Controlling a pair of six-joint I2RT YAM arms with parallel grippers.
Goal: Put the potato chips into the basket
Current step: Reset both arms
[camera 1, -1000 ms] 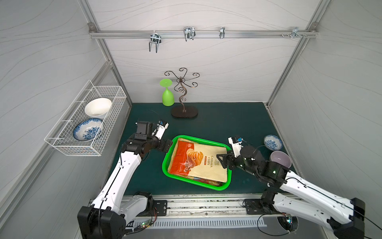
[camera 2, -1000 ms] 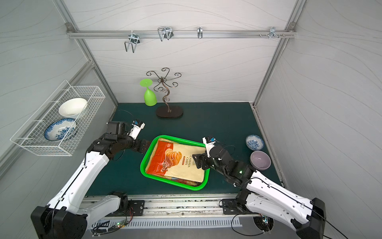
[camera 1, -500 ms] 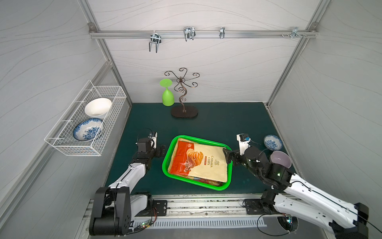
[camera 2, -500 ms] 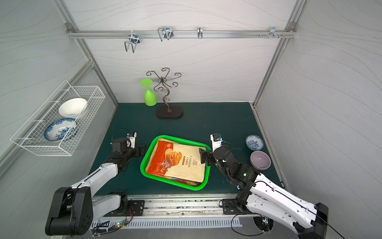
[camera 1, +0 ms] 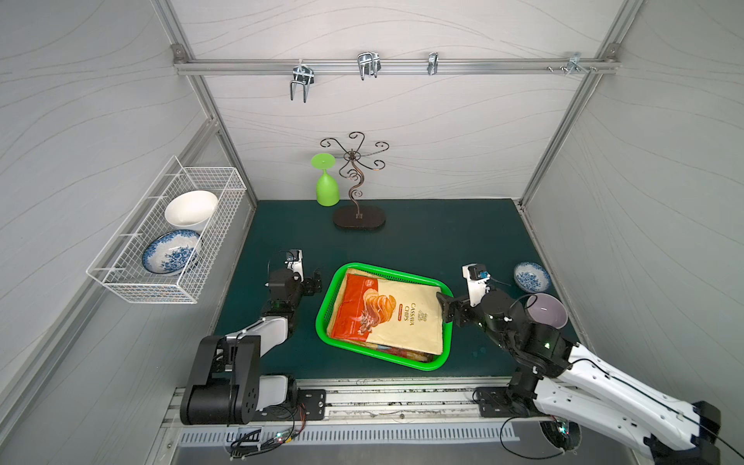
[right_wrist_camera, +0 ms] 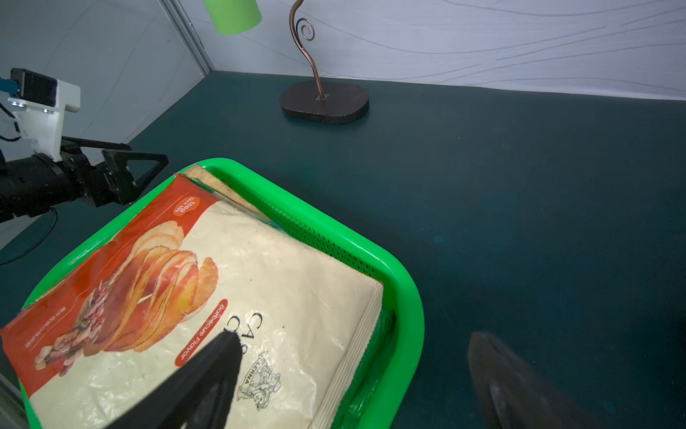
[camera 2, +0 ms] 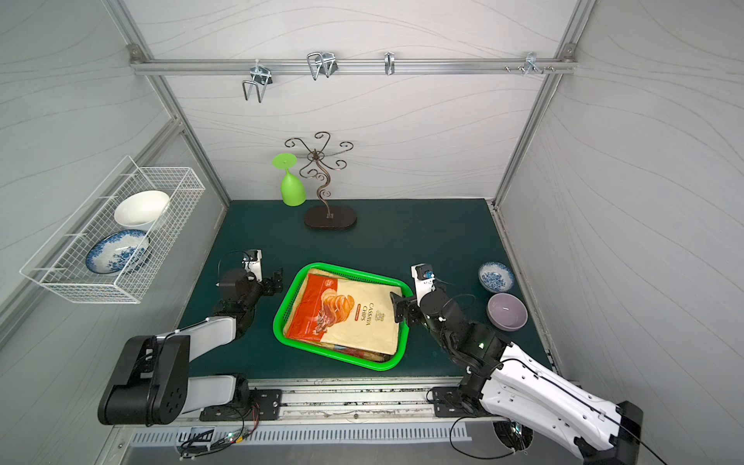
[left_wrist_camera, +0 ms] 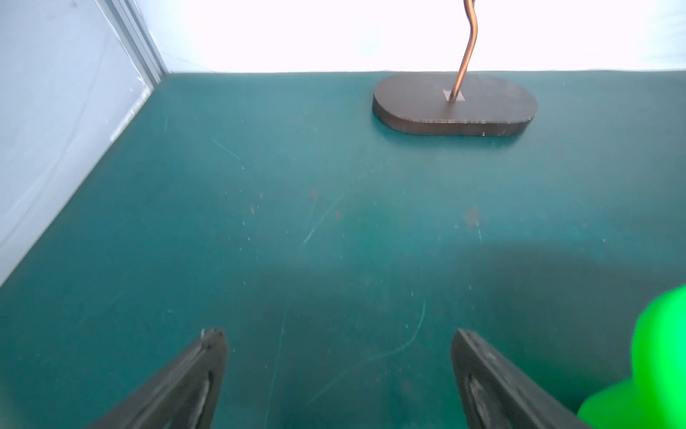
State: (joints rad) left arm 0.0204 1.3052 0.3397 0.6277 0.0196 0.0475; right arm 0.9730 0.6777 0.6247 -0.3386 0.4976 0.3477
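Just below the centre of both top views, I see the bright green perforated plastic basket [camera 1: 402, 364] lying slightly askew on the dark green bench [camera 1: 443, 241]. The potato chips are stacked flat inside it. The cream-and-orange "Cassava Chips" bag [camera 1: 386, 318] lies face up on top and covers most of the basket. A tan bag corner [right_wrist_camera: 208, 178] pokes out from under it at the basket's upper left corner, and crinkled edges of further bags [camera 1: 406, 354] show along its lower side. I cannot count how many lie beneath.

At the basket's right rim sits the right gripper [camera 1: 445, 310], its jaws spread wide and holding nothing. The right wrist view shows one finger [right_wrist_camera: 222, 356] over the top bag and the other beyond the rim over bare bench. I cannot tell whether it touches the bag.

Left of the basket, near its upper left corner, the left gripper [camera 1: 315, 282] hangs low over bare bench. Its jaws are also wide apart and empty.

Towards the top of the bench, a curled dark metal stand [camera 1: 358, 213] rises from an oval base, with an upturned lime green goblet [camera 1: 327, 189] just left of it. At the right edge are a small blue-and-white dish [camera 1: 532, 277] and a lilac bowl [camera 1: 545, 312]. On the left wall hangs a white wire rack [camera 1: 225, 177] holding two bowls.
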